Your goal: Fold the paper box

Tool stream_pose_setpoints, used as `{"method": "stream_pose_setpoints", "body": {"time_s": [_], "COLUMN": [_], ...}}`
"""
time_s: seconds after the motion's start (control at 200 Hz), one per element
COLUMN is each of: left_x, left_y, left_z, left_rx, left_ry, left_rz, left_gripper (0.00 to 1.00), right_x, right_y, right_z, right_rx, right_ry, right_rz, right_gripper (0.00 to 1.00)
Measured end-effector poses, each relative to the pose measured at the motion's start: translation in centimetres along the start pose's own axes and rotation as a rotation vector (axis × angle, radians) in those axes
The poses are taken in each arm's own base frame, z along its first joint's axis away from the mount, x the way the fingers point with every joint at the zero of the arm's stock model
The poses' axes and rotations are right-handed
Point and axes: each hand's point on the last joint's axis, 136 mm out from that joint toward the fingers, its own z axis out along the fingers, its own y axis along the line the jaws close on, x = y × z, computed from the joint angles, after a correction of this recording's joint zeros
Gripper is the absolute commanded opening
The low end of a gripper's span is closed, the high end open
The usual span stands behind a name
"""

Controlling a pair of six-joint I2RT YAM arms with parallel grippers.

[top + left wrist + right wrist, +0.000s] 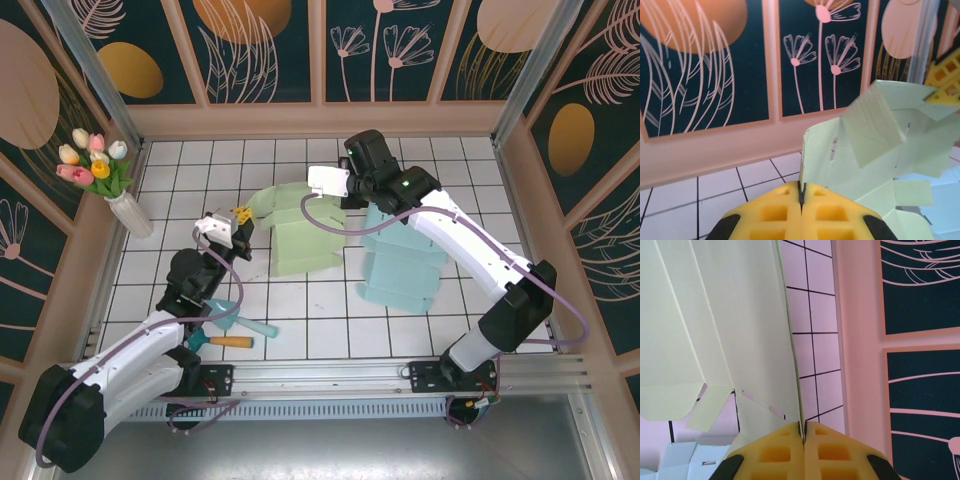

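Cardboard of the half-formed green paper box (300, 240) stands mid tiled surface (330, 320), directly between the arms. The left fingers (772, 215) are clamped on its left wall edge and the right fingers (835, 455) on its far-right edge.

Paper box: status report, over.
Left gripper shut on paper box edge. Right gripper shut on another edge. Flaps still unfolded. Blue cardboard lies alongside.
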Motion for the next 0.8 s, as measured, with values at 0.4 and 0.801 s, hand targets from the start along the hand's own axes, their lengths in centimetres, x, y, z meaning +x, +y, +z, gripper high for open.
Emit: {"method": "stream_pose_setpoints", "body": {"time_s": [0.4, 0.801], "left_x": [-7.7, -6.0], "left_y": [2.5, -2.4], "left_z": [-1.7, 7.5], "left_rx": [-0.13, 0.057], "left_ry": [-0.109, 0.123], "left_rz": [-0.537, -0.735], "left_gripper": [0.14, 0.23], "right_x": [1.6, 2.7], "right_y": [-1.6, -0.9], "right_z": [1.4, 1.4], "right_rx": [-0.018, -0.136], "right_ry": [0.063, 0.038], "right_rz": [0.21, 0.317], "right_gripper": [0.0, 0.0]}}
